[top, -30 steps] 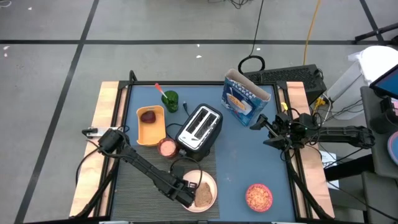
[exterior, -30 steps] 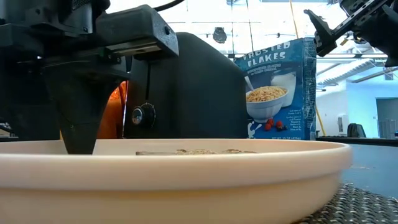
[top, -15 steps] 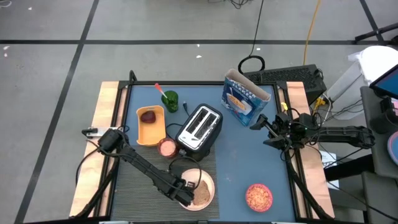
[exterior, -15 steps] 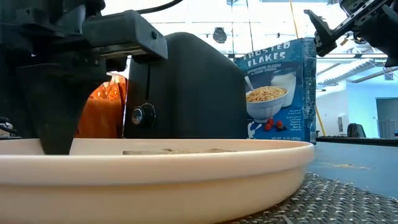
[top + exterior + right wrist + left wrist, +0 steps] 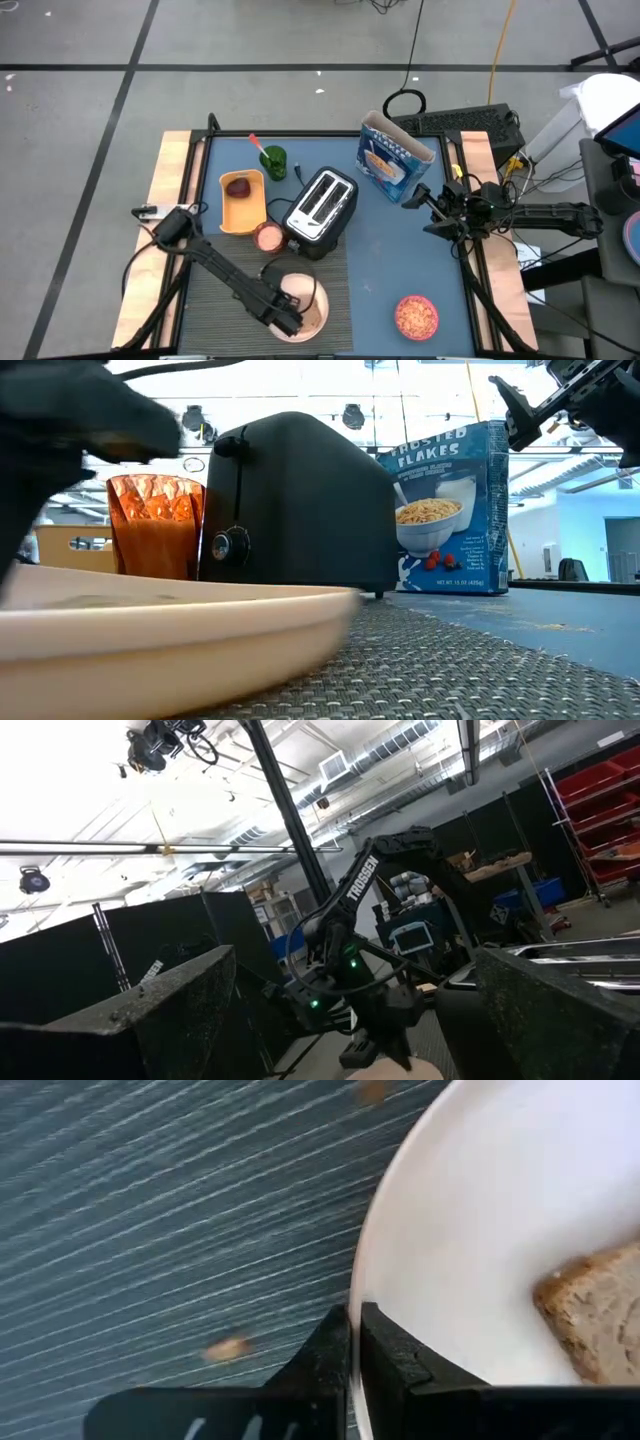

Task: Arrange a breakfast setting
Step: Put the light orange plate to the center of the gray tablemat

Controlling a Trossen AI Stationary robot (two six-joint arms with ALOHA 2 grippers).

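The cream plate (image 5: 305,300) with the brown toast slice (image 5: 598,1312) lies on the dark woven mat near the table's front edge. It also shows in the low view (image 5: 180,625). My left gripper (image 5: 285,320) is shut on the plate's near-left rim. The pink bowl of cereal (image 5: 416,315) stands at the front right. The red-handled spoon (image 5: 257,143) stands in a green cup (image 5: 275,161) at the back. My right gripper (image 5: 415,196) is open and empty, held in the air at the table's right side. My left gripper (image 5: 355,1312) pinches the plate's rim (image 5: 352,1280) between its two fingers, one finger (image 5: 395,1355) inside the plate and one (image 5: 325,1352) outside. The fingers come from above at the plate's near-left side. The toast lies in the plate, apart from the fingers.
A silver-black toaster (image 5: 322,205) stands mid-table with an orange-pink glass (image 5: 269,237) beside it. An orange square container (image 5: 243,198) holding a red fruit is at the left. A blue cereal box (image 5: 393,160) stands at the back right. Crumbs lie on the mat (image 5: 228,1347).
My left gripper has gone toward the table's left edge, and has closed on the plate's rim. The plate with the toast has slid with it along the mat, away from the pink bowl.
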